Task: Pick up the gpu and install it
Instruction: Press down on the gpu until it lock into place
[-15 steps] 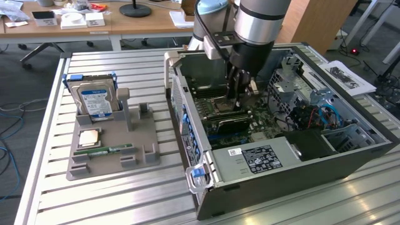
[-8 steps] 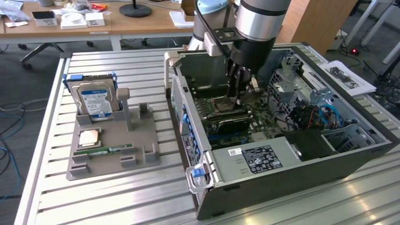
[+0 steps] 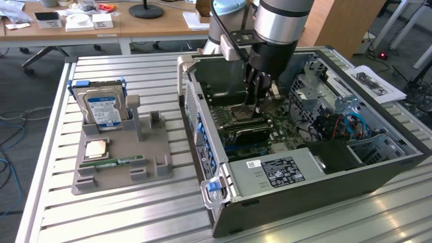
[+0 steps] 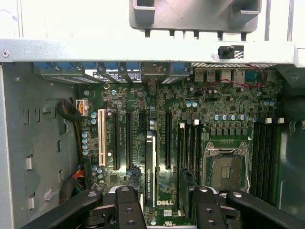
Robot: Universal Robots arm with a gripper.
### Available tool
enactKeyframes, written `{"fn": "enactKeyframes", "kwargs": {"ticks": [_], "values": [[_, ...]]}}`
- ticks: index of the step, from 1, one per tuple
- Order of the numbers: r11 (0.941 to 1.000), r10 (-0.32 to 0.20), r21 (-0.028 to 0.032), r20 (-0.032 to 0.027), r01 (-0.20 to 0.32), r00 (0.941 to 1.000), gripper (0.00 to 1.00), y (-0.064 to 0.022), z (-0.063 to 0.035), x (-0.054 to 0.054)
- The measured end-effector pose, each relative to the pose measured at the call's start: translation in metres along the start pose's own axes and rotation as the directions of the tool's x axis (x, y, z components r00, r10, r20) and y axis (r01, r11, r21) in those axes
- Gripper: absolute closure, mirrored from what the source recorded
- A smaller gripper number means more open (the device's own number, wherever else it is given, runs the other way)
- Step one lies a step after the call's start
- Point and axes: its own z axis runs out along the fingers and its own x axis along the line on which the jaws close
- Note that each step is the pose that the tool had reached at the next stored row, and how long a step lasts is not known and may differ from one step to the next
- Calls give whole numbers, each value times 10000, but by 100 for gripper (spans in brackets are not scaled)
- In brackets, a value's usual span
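Exterior view: the arm reaches down into an open computer case [image 3: 297, 172] that lies on its side on a slatted metal table [image 3: 135, 223]. The claw [image 3: 260, 104] hangs over the motherboard [image 3: 270, 126], close to the processor socket [image 3: 240, 112]. Just below it, toward the near side of the case, the gpu [image 3: 251, 134] shows as a dark card standing on the board.

On the exterior view's left, well apart from the case, a grey tray [image 3: 121, 172] sits on the table. It holds a hard drive [image 3: 101, 109] standing upright with a blue and white label, a processor chip [image 3: 96, 148] lying flat, and a narrow green memory stick [image 3: 111, 163] in front of the chip.

From the wrist view, the gpu [image 4: 150, 167] is seen edge on, upright in one of the long slots of the motherboard [image 4: 190, 114]. The claw [image 4: 161, 180] stands part open, one finger on each side of the card. There is a clear gap on at least one side, so it grips nothing. Whether the card is pressed fully home cannot be told. The socket [image 4: 226, 167] lies beside the slots, with a row of dark memory slots [image 4: 264, 157] past it.
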Motion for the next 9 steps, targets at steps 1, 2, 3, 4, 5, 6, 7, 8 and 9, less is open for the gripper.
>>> {"fn": "enactKeyframes", "kwargs": {"ticks": [1,2,3,4,5,6,7,8,9], "values": [[10000,-1,-1,0,1,10000,54,0,0,0],[10000,-1,0,0,1,10000,55,0,0,0],[10000,-1,0,0,1,10000,62,0,0,0],[10000,-1,0,0,1,10000,62,0,0,0],[10000,-1,0,0,1,10000,67,0,0,0],[10000,0,0,0,0,10000,73,0,0,0],[10000,0,-1,1,0,10000,73,0,0,0],[10000,-1,0,0,1,10000,79,0,0,0],[10000,-1,0,0,1,10000,85,0,0,0]]}}
